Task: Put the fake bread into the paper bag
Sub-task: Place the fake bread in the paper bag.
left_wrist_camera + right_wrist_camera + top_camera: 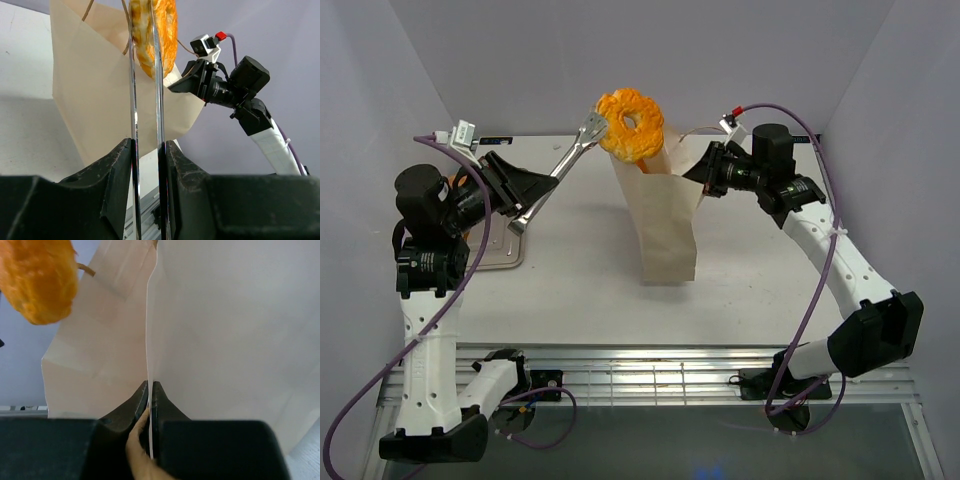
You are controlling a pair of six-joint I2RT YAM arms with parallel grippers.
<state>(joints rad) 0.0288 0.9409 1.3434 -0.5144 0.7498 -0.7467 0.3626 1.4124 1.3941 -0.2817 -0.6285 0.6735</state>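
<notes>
1 doughnut (630, 125) is being held above the mouth of the paper bag (665, 230) by tongs (565, 165) squeezed in the left tool (533, 186), while the bag's wall is being pinched by the right tool (150, 390) to steady it.

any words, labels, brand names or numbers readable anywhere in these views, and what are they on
No text can be read in any view.
paper bag: plain, no print on the faces that show.
doughnut and tongs: no marking.
white connector on the left wrist: too small to tell whether it bears any marking.
</notes>
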